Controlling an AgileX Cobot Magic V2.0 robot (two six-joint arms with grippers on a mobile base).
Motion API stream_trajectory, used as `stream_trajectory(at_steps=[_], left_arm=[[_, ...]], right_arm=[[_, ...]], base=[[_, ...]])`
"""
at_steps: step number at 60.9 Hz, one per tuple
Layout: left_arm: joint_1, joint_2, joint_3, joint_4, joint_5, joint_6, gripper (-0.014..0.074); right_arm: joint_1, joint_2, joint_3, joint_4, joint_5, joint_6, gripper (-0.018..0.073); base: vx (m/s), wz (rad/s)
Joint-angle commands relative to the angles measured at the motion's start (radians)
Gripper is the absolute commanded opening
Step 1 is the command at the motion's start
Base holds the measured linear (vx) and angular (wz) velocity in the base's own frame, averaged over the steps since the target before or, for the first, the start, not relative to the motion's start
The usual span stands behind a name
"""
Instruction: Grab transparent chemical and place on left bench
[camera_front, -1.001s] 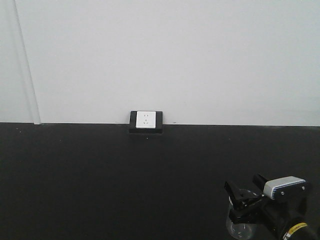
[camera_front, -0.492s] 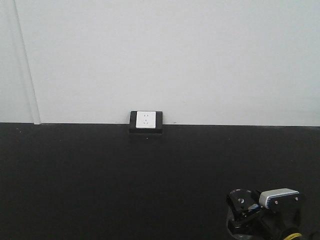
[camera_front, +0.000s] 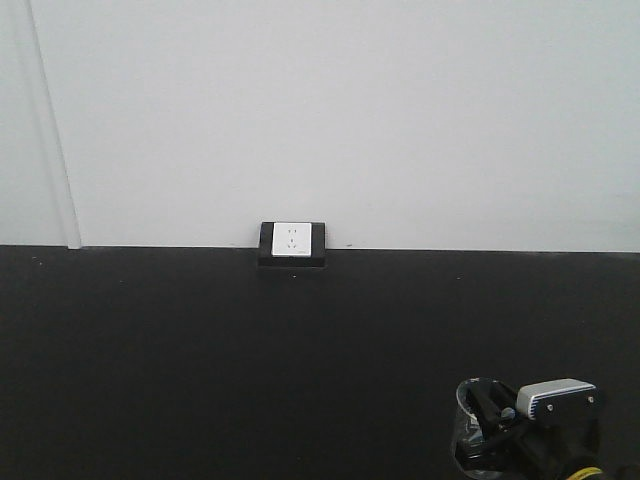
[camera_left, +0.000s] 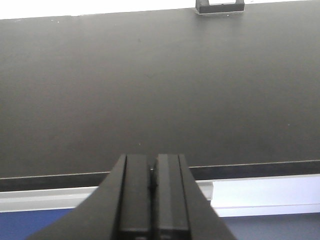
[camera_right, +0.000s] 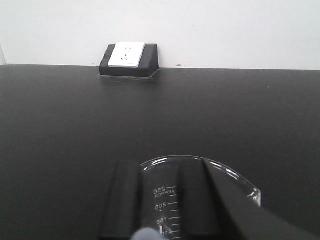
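We are recording the beaker (camera_front: 468, 418) in the lower right corner of the front view, over the black bench (camera_front: 200, 350). We cannot tell whether it is resting on the surface. The right pincer (camera_right: 159, 171) is clamping it near the rim. The left pincer (camera_left: 152, 200) is sitting at the bottom centre of its own view, fingers pressed together on nothing, over the bench's front edge. A socket (camera_front: 293, 243) is standing at the bench's far edge, well apart from the beaker.
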Motion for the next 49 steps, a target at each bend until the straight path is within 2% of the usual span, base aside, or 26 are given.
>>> stream_trajectory(at_steps=[1, 9, 22, 29, 34, 42, 49], left_arm=[[-0.002, -0.019, 0.016, -0.001, -0.078, -0.008, -0.0003], [-0.002, -0.019, 0.016, -0.001, -0.078, -0.008, -0.0003], [-0.002, -0.019, 0.016, -0.001, -0.078, -0.008, -0.0003], [-0.002, -0.019, 0.016, -0.001, -0.078, -0.008, -0.0003], [-0.002, -0.019, 0.016, -0.001, -0.078, -0.008, -0.0003], [-0.002, -0.019, 0.016, -0.001, -0.078, -0.008, -0.0003], [-0.002, -0.019, 0.016, -0.001, -0.078, -0.008, -0.0003]], right_arm=[[-0.002, -0.036, -0.018, 0.0, -0.136, -0.014, 0.0098], [-0.002, -0.036, -0.018, -0.002, -0.161, -0.031, -0.0013], [-0.002, -0.077, -0.021, -0.003, -0.194, -0.048, -0.0008], [-0.002, -0.15, -0.021, -0.003, -0.147, -0.048, -0.0007], [-0.002, -0.226, -0.021, -0.003, -0.053, -0.048, -0.0006], [-0.002, -0.386, -0.021, -0.003, 0.181, -0.041, -0.0004], [-0.002, -0.538, -0.021, -0.003, 0.384, 0.007, -0.0004]], base=[[0.0, 0.0], [0.0, 0.0], [0.0, 0.0], [0.0, 0.0], [0.0, 0.0], [0.0, 0.0], [0.0, 0.0]])
